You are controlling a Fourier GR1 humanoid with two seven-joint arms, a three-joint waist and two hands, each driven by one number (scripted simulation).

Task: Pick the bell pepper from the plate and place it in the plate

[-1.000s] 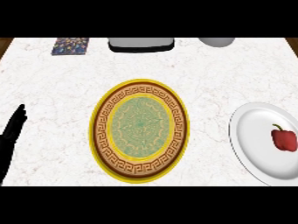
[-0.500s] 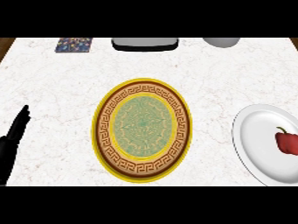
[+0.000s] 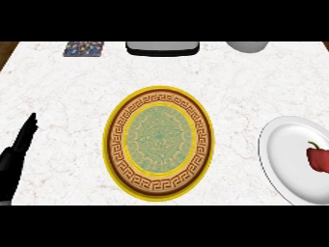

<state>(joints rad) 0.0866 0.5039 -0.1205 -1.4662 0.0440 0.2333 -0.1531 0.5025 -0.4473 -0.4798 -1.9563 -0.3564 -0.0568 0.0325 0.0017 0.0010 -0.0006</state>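
Observation:
A red bell pepper with a dark stem lies on a plain white plate at the right edge of the head view. In the middle of the counter sits an ornate plate with a yellow rim, a brown key-pattern band and a green centre; nothing lies on it. My left hand rests at the lower left with its fingers straight and pointing up, far from both plates. My right hand shows nowhere in the view.
Along the counter's far edge stand a dark patterned square, a black and grey tray-like object and a grey bowl. Wooden floor shows at both upper corners beyond the white marble counter.
The whole view has shifted slightly: the plates and the pepper sit a little lower and further right than before. The left hand keeps its pose.

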